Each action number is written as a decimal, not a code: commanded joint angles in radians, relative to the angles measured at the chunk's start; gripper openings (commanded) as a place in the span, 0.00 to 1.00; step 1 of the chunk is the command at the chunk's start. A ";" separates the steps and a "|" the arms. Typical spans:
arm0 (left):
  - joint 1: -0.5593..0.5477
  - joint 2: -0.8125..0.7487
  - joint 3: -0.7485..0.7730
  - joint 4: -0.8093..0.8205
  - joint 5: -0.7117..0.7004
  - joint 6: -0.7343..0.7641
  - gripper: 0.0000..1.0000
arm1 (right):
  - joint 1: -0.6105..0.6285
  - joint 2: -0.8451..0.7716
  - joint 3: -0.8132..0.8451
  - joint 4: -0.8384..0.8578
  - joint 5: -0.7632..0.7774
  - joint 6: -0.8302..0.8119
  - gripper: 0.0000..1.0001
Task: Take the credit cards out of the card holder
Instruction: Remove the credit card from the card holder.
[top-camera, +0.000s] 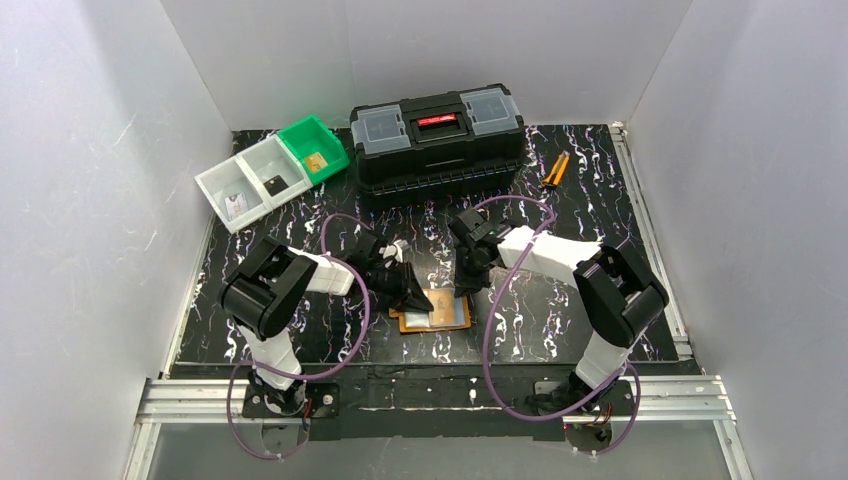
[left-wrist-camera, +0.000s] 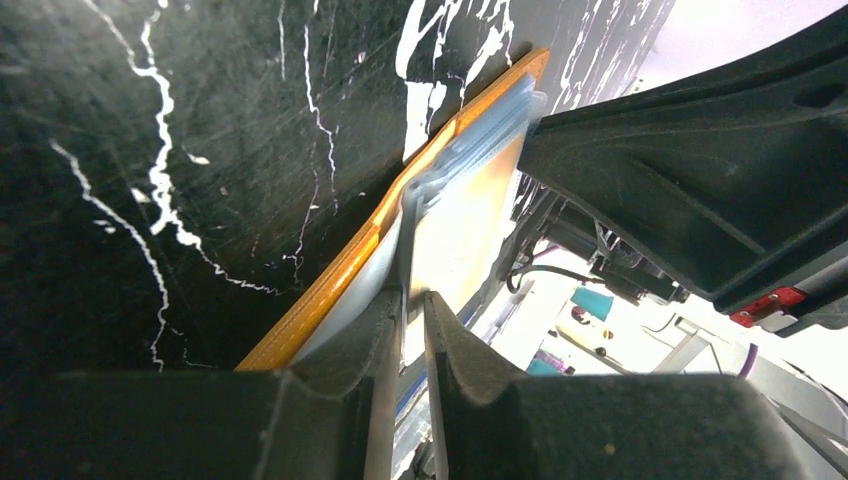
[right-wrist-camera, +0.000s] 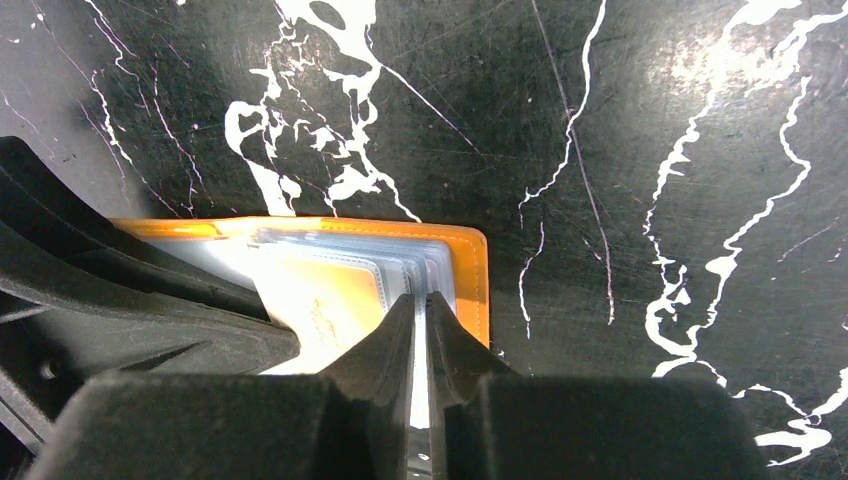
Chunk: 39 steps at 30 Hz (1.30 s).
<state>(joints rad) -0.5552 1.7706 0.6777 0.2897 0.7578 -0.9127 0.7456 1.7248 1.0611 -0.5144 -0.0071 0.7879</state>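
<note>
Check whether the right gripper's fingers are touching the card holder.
Touching. The right wrist view shows the fingers closed on a clear pocket at the edge of the card holder.

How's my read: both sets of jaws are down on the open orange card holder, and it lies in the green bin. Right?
Not quite. The left gripper and right gripper are both down on the card holder, but it lies on the black table between the arms, not in the green bin at the back left. The top external view shows it.
</note>
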 joint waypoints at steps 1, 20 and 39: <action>0.012 -0.036 -0.048 0.050 0.011 -0.028 0.16 | 0.008 0.070 -0.075 -0.050 0.056 -0.006 0.13; 0.024 0.010 -0.170 0.375 0.054 -0.200 0.13 | 0.005 0.083 -0.073 -0.055 0.039 -0.014 0.13; 0.034 0.043 -0.128 0.349 0.067 -0.186 0.10 | -0.002 0.082 -0.079 -0.052 0.035 -0.016 0.12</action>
<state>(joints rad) -0.5255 1.7973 0.5262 0.6647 0.8112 -1.1229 0.7341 1.7214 1.0500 -0.4992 -0.0307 0.7891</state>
